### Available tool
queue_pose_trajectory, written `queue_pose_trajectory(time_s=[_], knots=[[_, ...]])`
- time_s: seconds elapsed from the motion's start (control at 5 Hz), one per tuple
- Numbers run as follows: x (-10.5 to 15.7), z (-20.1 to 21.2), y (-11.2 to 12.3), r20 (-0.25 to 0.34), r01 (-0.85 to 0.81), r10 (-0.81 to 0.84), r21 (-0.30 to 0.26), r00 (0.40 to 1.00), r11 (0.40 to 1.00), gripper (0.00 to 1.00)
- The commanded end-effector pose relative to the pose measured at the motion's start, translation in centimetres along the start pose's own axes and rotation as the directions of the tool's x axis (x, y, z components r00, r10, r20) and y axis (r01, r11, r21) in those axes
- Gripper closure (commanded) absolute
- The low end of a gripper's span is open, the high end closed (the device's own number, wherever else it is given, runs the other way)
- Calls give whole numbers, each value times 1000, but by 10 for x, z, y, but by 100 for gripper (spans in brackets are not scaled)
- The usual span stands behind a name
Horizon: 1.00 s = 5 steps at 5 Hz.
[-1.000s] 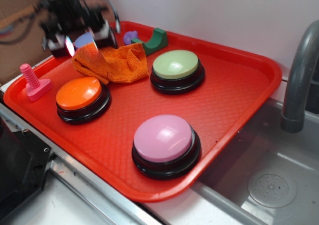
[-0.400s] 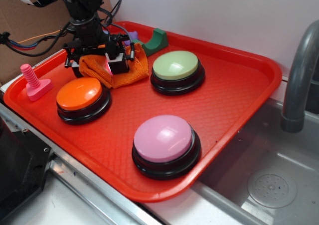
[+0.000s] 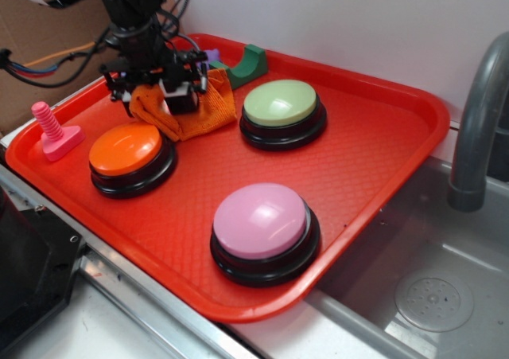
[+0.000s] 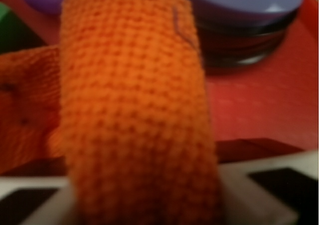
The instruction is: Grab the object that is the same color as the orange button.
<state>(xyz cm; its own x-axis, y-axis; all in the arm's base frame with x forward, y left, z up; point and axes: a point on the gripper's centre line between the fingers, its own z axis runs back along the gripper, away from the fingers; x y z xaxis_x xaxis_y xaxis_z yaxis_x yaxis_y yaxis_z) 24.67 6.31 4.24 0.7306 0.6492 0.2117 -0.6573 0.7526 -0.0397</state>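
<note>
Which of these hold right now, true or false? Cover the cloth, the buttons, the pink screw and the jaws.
1. The orange cloth is pinched in the gripper; the wrist view shows a fold filling the jaws. True.
2. The orange button is being pressed by the gripper. False: the gripper is over the cloth behind it, and the button is untouched.
3. The pink button sits nearest the front edge of the red tray. True.
4. The green button lies off the tray, in the sink. False: it stands on the tray, right of the cloth.
5. The pink screw stands left of the orange button. True.
</note>
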Motion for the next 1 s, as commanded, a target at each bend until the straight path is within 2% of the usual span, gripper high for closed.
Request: queue_pose_trajectory(time_s=[0.0, 0.2, 0.4, 0.6, 0.8], knots=[[-2, 95, -7, 77, 136, -126, -152, 989, 979, 100], [-20, 133, -17, -23, 313, -323, -188, 946, 931, 100], [-48, 159, -17, -32, 411, -431, -243, 902, 879, 100], [-68, 166, -12, -22, 422, -450, -310, 893, 852, 100], [-70, 165, -4, -46, 432, -460, -268, 887, 861, 100]])
